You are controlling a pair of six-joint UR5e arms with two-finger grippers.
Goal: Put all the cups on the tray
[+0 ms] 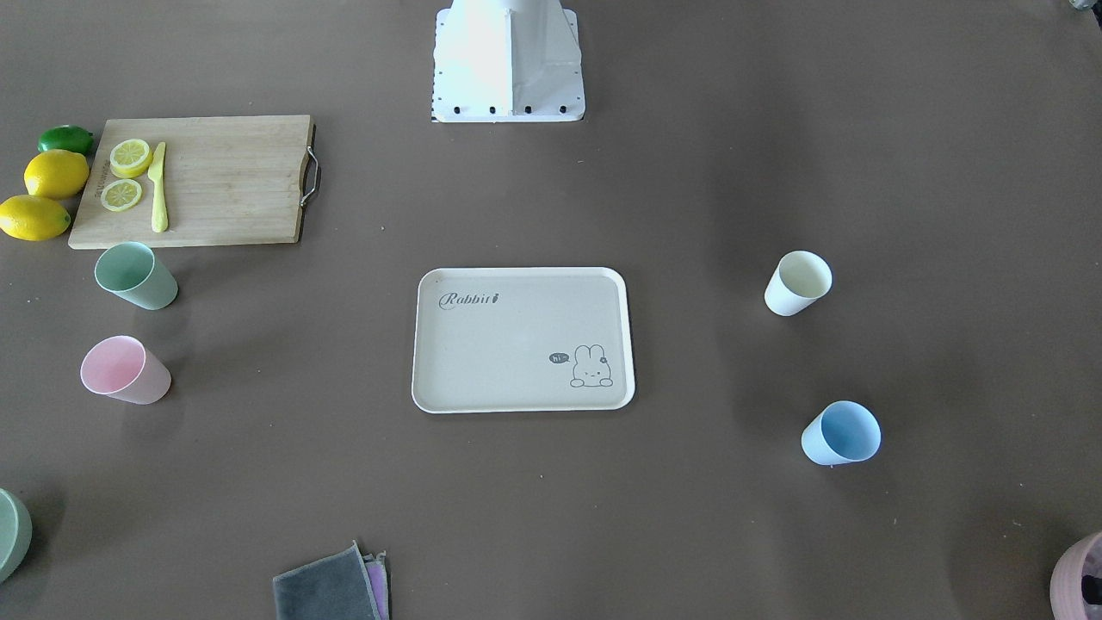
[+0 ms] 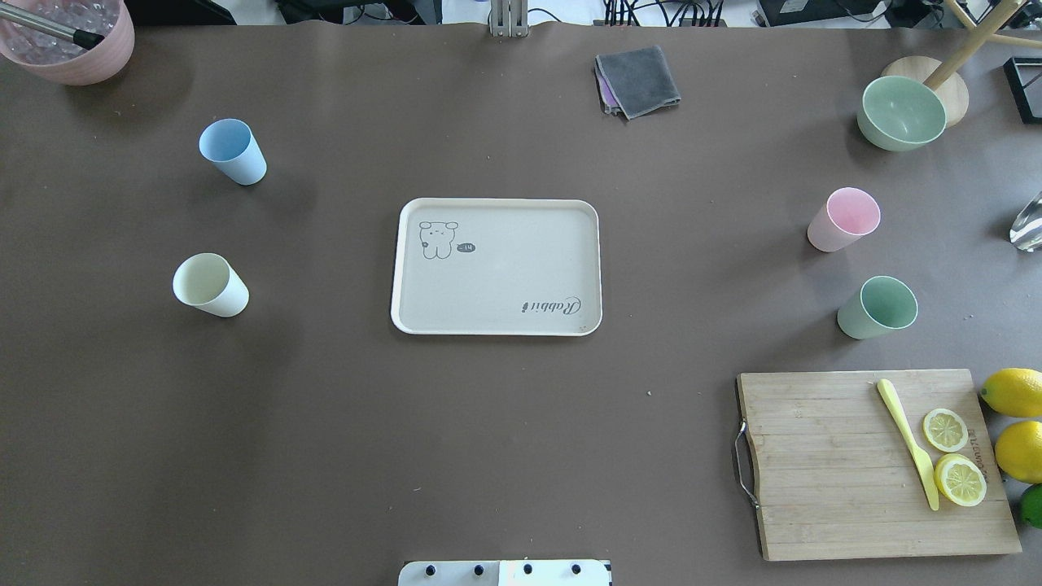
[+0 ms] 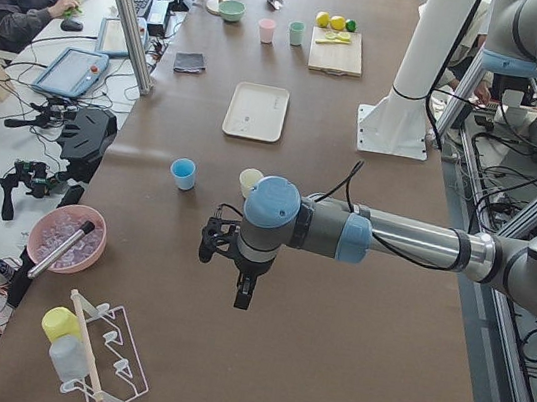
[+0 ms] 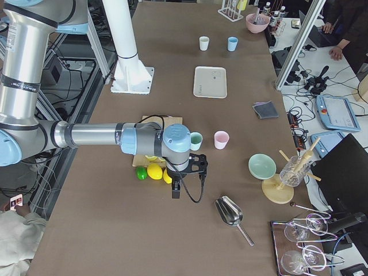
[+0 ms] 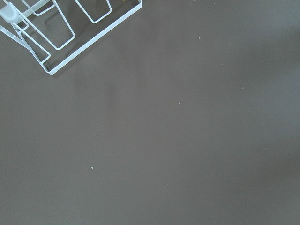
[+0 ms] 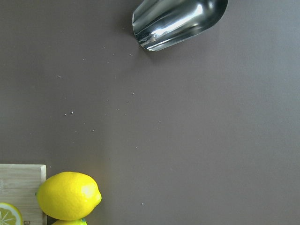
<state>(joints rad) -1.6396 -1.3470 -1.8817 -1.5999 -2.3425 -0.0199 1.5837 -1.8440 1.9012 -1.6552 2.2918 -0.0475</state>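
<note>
– Four cups, then. Where are they relative to the tray (image 2: 505,268)?
– All four stand upright on the brown table (image 2: 326,423), well apart from the tray, which lies flat in the middle. The blue cup (image 2: 234,151) and the cream cup (image 2: 210,284) are on the robot's left. The pink cup (image 2: 844,219) and the green cup (image 2: 877,307) are on its right.
– What lies beyond them?
– Near the green cup is a wooden cutting board (image 2: 830,488) carrying a yellow knife (image 2: 908,443) and two lemon slices (image 2: 946,430). Two whole lemons (image 2: 1013,392) and a lime (image 2: 1034,505) sit at its outer edge. At the far side are a green bowl (image 2: 901,112) and a folded grey cloth (image 2: 637,80).
– And the grippers?
– The left gripper (image 3: 243,293) hangs over the table's left end, near a white wire rack (image 5: 56,37). The right gripper (image 4: 176,190) hangs beside the lemons, with a steel scoop (image 4: 230,214) close by. Only the side views show them, so I cannot tell whether the jaws are open or closed.
</note>
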